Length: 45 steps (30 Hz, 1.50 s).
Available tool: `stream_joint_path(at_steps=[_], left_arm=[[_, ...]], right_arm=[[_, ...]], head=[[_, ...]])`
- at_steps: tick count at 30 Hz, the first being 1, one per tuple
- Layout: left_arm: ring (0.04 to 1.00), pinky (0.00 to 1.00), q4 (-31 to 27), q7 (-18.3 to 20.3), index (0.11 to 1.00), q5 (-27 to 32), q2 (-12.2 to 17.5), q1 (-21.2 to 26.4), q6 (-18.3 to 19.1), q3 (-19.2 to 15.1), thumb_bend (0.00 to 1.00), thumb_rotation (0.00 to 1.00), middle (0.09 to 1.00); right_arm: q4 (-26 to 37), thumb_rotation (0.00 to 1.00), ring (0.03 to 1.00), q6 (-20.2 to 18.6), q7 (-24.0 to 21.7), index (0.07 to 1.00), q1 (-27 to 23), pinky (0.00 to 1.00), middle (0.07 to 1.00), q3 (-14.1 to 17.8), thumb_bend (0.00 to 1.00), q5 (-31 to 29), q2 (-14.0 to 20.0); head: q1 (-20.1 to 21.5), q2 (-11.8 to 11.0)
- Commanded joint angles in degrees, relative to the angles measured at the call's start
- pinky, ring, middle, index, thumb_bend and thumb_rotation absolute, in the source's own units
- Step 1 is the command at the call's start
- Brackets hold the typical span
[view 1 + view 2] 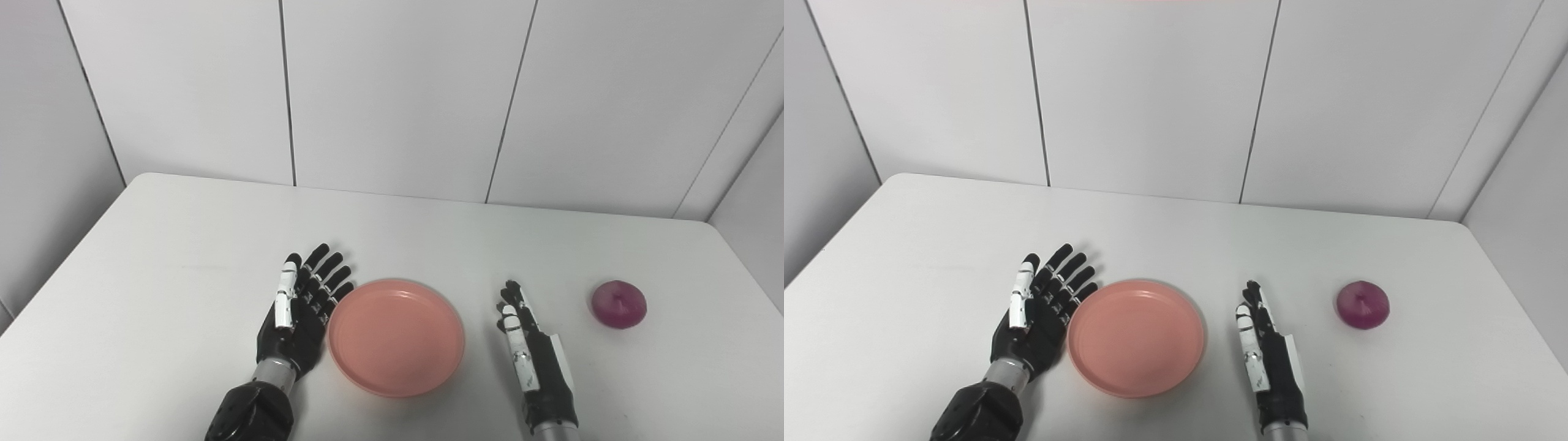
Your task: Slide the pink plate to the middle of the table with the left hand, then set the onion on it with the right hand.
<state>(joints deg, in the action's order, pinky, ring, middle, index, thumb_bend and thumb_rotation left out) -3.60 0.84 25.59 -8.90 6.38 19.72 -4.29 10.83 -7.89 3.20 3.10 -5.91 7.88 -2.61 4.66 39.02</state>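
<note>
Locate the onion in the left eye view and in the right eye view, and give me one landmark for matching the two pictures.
Left eye view: the onion lies on the table at the right, apart from the right hand.
Right eye view: the onion again lies at the right, a little nearer the picture's middle.
Shared landmark: the pink plate, empty, between the two hands in both views.
</note>
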Motion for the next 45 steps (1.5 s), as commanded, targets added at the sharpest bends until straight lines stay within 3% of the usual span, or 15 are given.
stream_joint_path(at_steps=[1, 8, 13, 17, 20, 24, 31, 34, 38, 45], left_arm=[[0.879, 0.88, -0.5, -0.1, 0.864, -0.5, -0.1, 0.1, 0.1, 0.0, 0.38, 1.0, 0.886], [0.9, 0.9, 0.2, 1.5, 0.881, -1.5, 0.9, -0.4, -3.5, -0.2, 0.39, 1.0, 0.904], [0.901, 0.9, 0.4, 2.5, 0.886, -1.5, 1.6, -0.4, -4.1, -0.5, 0.4, 1.0, 0.907], [0.895, 0.89, 0.4, 2.7, 0.882, -1.6, 2.3, -0.6, -4.1, -0.8, 0.41, 1.0, 0.905], [0.905, 0.9, 1.8, 4.0, 0.89, -0.7, 3.0, -0.6, -5.1, -1.3, 0.4, 1.0, 0.91], [0.894, 0.89, 2.6, 4.1, 0.881, -0.6, 3.1, -0.5, -5.1, -2.1, 0.39, 1.0, 0.901], [0.9, 0.9, 4.5, 5.5, 0.89, -0.3, 4.0, -0.2, -6.0, -3.1, 0.39, 1.0, 0.909], [0.914, 0.92, 6.2, 7.0, 0.904, 0.7, 4.7, 0.0, -7.1, -3.7, 0.39, 1.0, 0.921], [0.914, 0.92, 8.5, 8.9, 0.909, 2.1, 5.5, 0.3, -8.4, -4.5, 0.4, 1.0, 0.924], [0.909, 0.92, 10.2, 9.6, 0.901, 3.2, 6.1, 0.5, -8.6, -4.9, 0.4, 1.0, 0.919]], right_arm=[[2.2, 1.0, 0.934, -0.7, 0.7, 0.957, -1.3, 0.94, 0.949, 0.2, 0.17, 0.2, -1.7], [3.6, 1.0, 0.914, -1.1, 1.5, 0.94, -2.2, 0.92, 0.932, 0.6, 0.16, 2.0, -1.0], [5.2, 1.0, 0.914, -1.6, 1.3, 0.93, -2.9, 0.9, 0.929, 0.7, 0.18, 5.5, 0.3], [7.4, 1.0, 0.905, -3.3, 0.9, 0.915, -4.3, 0.9, 0.92, 0.9, 0.28, 8.7, 1.4], [8.5, 1.0, 0.881, -3.9, 0.2, 0.884, -5.6, 0.83, 0.893, 0.5, 0.41, 12.3, 3.1], [10.1, 0.99, 0.845, -6.8, -0.8, 0.861, -7.6, 0.79, 0.862, -0.2, 0.52, 18.6, 5.4], [13.0, 0.85, 0.857, -8.7, -1.7, 0.876, -9.5, 0.78, 0.881, -0.4, 0.58, 24.0, 7.2], [13.5, 0.73, 0.859, -7.3, -1.1, 0.883, -10.0, 0.78, 0.896, 0.4, 0.63, 24.6, 7.6], [13.9, 0.66, 0.865, -5.7, -0.1, 0.886, -10.6, 0.79, 0.895, 0.7, 0.66, 29.0, 9.8], [16.3, 0.55, 0.848, -10.6, -4.0, 0.876, -12.1, 0.76, 0.884, 2.8, 0.77, 36.6, 14.0]], head=[[0.3, 0.1], [2.3, 0.2], [3.7, 0.5], [6.4, 0.8], [7.5, 0.9], [9.8, 0.8], [13.6, 0.6], [15.8, 0.5], [16.9, 0.3], [18.3, -0.3]])
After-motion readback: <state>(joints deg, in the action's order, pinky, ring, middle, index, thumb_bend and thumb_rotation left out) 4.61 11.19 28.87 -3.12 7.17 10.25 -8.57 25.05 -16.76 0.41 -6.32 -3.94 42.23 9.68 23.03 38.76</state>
